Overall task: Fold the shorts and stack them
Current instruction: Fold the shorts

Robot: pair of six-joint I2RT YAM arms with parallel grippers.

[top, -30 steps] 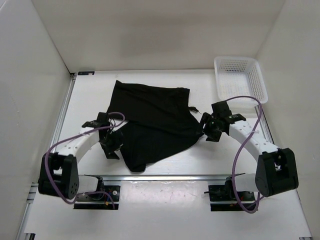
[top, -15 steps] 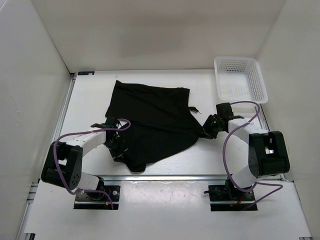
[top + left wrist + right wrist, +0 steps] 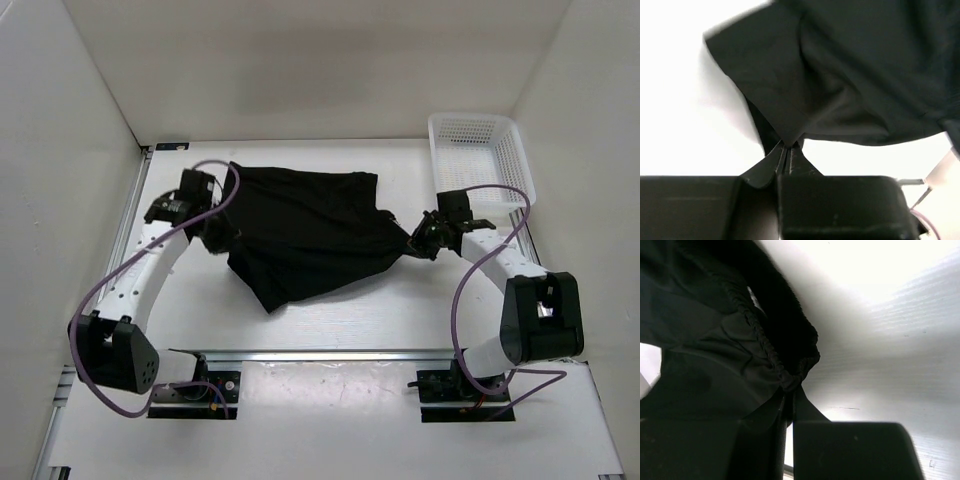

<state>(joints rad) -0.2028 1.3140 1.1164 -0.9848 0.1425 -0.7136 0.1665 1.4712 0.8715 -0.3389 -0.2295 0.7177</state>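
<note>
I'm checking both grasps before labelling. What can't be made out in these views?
- Top view: tips of the left gripper, lost black-on-black against the shorts.
- Left wrist view: most of the shorts, cut off by the top and right edges.
- Right wrist view: pale mark above the right gripper pinch, too small to read.

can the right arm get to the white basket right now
Probably yes: the basket sits just beyond the right gripper with nothing in between. But that gripper is shut on the shorts, so they would drag along.
</note>
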